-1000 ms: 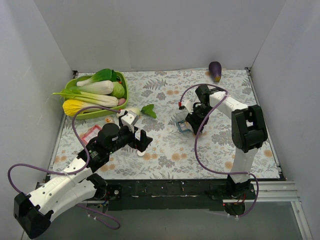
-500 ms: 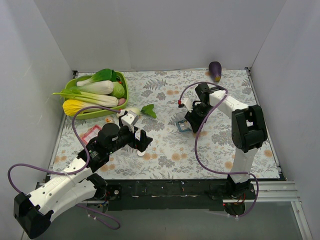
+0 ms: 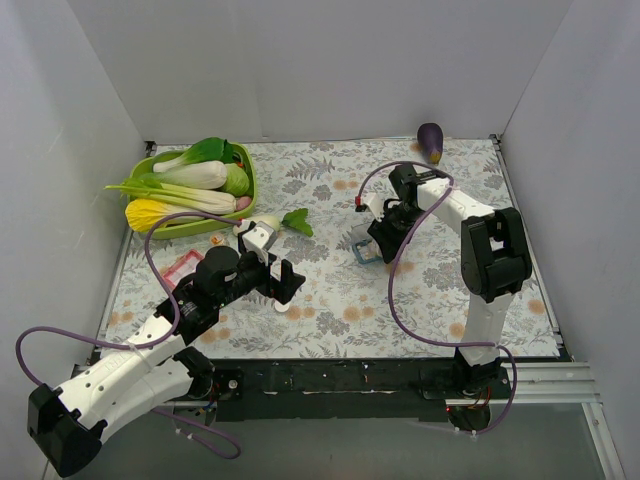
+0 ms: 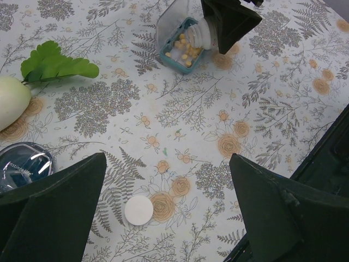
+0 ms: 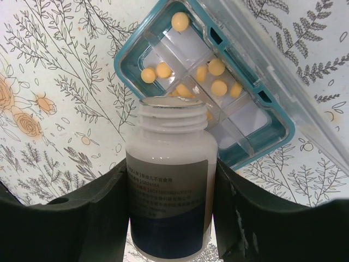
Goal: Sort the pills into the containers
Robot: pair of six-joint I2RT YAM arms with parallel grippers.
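White cap (image 4: pixel 138 209) lying below left gripper (image 4: pixel 168 180), which is gaping wide and holding nothing; radish (image 4: pixel 11 101) beside. Right gripper (image 5: pixel 169 218) clamping uncapped bottle (image 5: pixel 169 180), partly hiding blue-rimmed tray (image 5: pixel 131 60); pills (image 5: pixel 219 87) sitting across its compartments.

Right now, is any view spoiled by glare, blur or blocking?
Right wrist: bottle and pills in focus, no glare. Left wrist: its dark fingers fill the lower corners; glare streaks on the round dish. Top external: even light, soft shadows, but the pills are too small to resolve.

One bottle (image 5: pixel 168 185), one blue-rimmed tray (image 5: pixel 124 59), at least seven pills (image 5: pixel 216 66).
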